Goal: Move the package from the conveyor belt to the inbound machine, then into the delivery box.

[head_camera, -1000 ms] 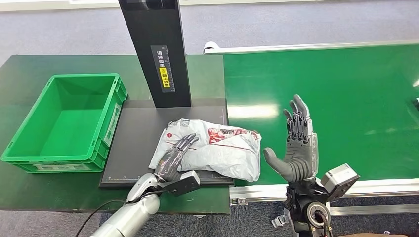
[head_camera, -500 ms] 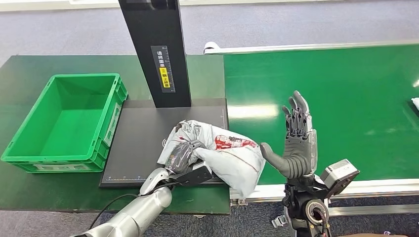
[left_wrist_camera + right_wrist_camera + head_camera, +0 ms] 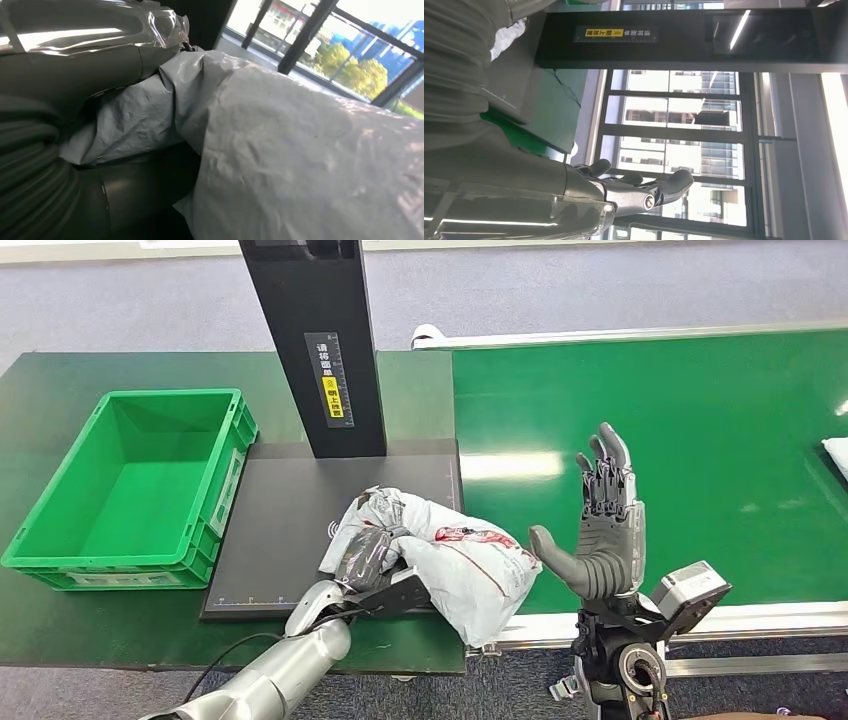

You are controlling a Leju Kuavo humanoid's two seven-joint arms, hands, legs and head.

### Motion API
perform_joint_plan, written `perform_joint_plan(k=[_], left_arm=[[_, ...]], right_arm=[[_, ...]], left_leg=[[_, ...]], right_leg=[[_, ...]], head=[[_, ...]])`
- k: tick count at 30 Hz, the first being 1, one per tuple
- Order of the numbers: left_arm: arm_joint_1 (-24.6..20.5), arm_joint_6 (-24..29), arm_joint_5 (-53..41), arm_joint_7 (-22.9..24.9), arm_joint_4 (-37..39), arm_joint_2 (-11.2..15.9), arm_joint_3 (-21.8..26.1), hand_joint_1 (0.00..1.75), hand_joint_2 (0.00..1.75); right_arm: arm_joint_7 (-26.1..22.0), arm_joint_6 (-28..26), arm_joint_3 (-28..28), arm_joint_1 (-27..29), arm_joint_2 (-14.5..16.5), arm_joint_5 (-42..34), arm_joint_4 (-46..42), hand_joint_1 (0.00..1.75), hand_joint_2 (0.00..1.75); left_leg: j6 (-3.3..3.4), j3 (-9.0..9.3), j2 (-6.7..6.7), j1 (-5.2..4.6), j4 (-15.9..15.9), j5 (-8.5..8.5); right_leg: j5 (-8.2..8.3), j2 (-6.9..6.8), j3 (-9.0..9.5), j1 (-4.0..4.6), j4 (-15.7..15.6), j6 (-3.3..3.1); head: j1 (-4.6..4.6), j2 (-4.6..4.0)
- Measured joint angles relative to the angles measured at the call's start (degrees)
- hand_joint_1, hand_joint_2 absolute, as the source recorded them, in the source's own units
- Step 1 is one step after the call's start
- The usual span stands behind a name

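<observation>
Package (image 3: 455, 560), white plastic with red print, gripped at left end by left hand (image 3: 366, 558), fingers curled into bag; held over near right corner of black scanner plate (image 3: 285, 520). Right hand (image 3: 603, 530) raised, fingers spread, nothing held. Yellow label (image 3: 335, 398) on black post (image 3: 320, 340), writing unreadable.

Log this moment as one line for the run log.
stage: package on inbound machine | left hand: grips package | right hand: open, raised over conveyor belt | delivery box: empty
</observation>
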Motion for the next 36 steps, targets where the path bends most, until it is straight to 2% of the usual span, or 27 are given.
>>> perform_joint_plan(k=[3,5,7,8,12,16,21,26,29,36], left_arm=[[0.54,4.80,-0.13,-1.57,-0.16,0.33,0.85,1.75,1.75],[2.19,9.42,-3.19,-3.92,-3.27,0.68,2.38,1.75,1.75],[4.98,11.84,-8.06,-4.29,-12.79,1.50,5.43,1.75,1.75],[5.99,12.03,-9.88,-2.75,-18.80,2.18,6.97,1.75,1.75],[6.67,12.40,-12.84,5.43,-39.68,7.28,11.36,1.75,1.75],[6.13,12.85,-11.71,7.92,-49.94,13.53,17.20,1.75,1.75],[5.49,13.02,-7.93,7.28,-51.93,20.91,27.83,1.75,1.75],[6.33,12.97,-6.11,6.56,-49.34,25.90,38.76,1.75,1.75],[6.70,12.94,-6.87,6.28,-46.57,27.69,43.20,1.75,1.75],[5.61,12.99,-10.69,7.84,-37.27,30.11,48.12,1.75,1.75]], right_arm=[[0.13,-0.49,-0.47,0.13,0.13,0.22,-0.04,0.00,1.75],[0.61,-0.98,-0.81,0.24,0.25,0.39,-0.07,0.00,1.75],[0.89,-1.44,-1.31,0.48,0.27,0.38,0.03,0.00,1.75],[0.78,-1.59,-1.61,0.65,0.25,0.34,0.17,0.00,1.75],[-0.11,-2.20,-3.01,1.65,0.07,0.31,1.10,0.00,1.75],[-0.71,-2.97,-4.49,2.97,-0.09,0.28,1.53,0.00,1.75],[-0.73,-3.41,-6.16,6.06,-0.12,0.26,0.57,0.00,1.75],[-0.73,-2.53,-6.89,8.55,-0.11,0.32,-0.66,0.00,1.75],[-0.73,-2.45,-6.97,9.13,-0.10,0.34,-1.32,0.00,1.75],[-0.61,-2.19,-7.25,9.75,0.02,0.81,-2.49,0.00,1.75]], left_leg=[[0.00,0.00,0.01,0.00,0.00,0.00],[0.00,-0.02,0.03,0.00,0.00,0.00],[-0.01,-0.09,0.06,0.01,0.00,0.01],[-0.01,-0.13,0.07,0.01,0.00,0.01],[-0.01,-0.14,0.14,0.03,-0.02,0.01],[-0.03,-0.11,0.14,0.06,-0.04,0.02],[-0.04,-0.10,0.17,0.06,-0.06,0.02],[-0.04,-0.12,0.20,0.05,-0.06,0.02],[-0.04,-0.11,0.18,0.05,-0.05,0.02],[-0.04,-0.07,0.23,0.04,-0.05,0.02]], right_leg=[[0.00,0.01,-0.02,0.00,0.01,0.00],[0.00,0.01,-0.05,0.00,0.01,0.00],[0.00,0.02,-0.12,0.01,0.02,0.00],[0.00,0.02,-0.15,0.02,0.02,0.00],[0.00,0.04,-0.16,0.04,0.03,-0.02],[-0.01,0.04,-0.16,0.07,0.07,-0.04],[-0.03,0.06,-0.16,0.08,0.08,-0.05],[-0.04,0.06,-0.19,0.06,0.06,-0.06],[-0.05,0.05,-0.20,0.06,0.05,-0.06],[-0.02,0.08,-0.18,0.05,0.06,-0.08]], head=[[0.00,0.00],[-0.01,0.00],[0.02,-0.01],[0.02,-0.01],[0.00,0.00],[0.01,0.00],[0.02,-0.01],[0.02,0.00],[0.02,-0.01],[0.02,-0.01]])
